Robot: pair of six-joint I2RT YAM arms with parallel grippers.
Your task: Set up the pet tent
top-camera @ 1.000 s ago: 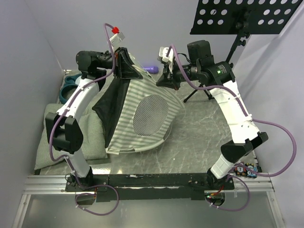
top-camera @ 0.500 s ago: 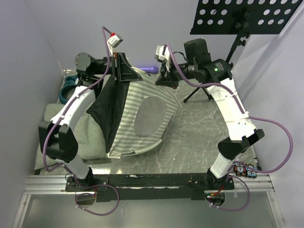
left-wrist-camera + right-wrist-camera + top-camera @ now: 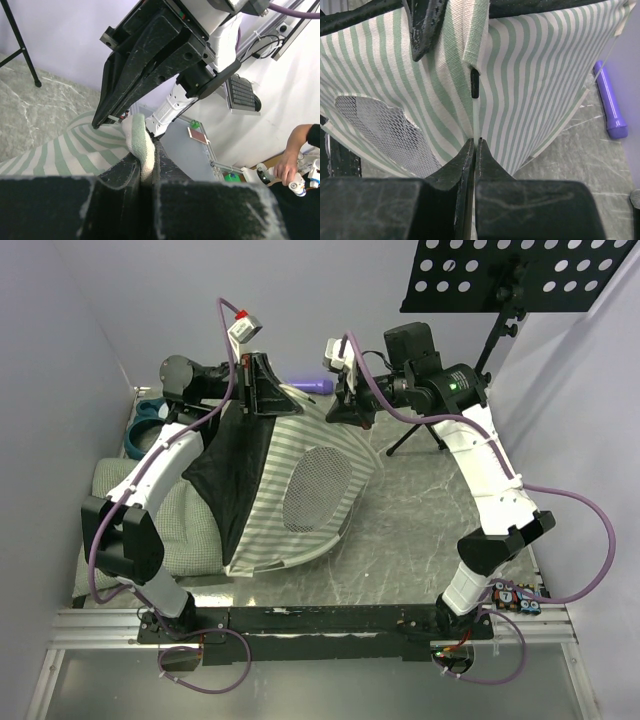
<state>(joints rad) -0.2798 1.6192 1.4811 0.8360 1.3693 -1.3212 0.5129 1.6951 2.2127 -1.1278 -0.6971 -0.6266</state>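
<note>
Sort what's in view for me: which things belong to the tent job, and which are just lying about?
Job in hand:
- tent
- left fingers, pinching its fabric edge
- right fingers, closed on its thin white pole

Lying about:
- cushion
- purple tube
- music stand
- teal item by the wall

Open passage: bare table (image 3: 430, 530) at the lower right of the top view, between the pet tent (image 3: 300, 490) and the right arm.
Centre: blocked by the raised tent.
Lower left: green-checked cushion (image 3: 190, 535), against the tent's left edge.
Upper centre: left gripper (image 3: 272, 398) and right gripper (image 3: 340, 415), each clamped on the tent's top (only a narrow gap between them).
Upper right: stand legs (image 3: 415, 440).
Behind the tent: purple cylinder (image 3: 317, 386).
Upper left corner: teal object (image 3: 145, 425).
</note>
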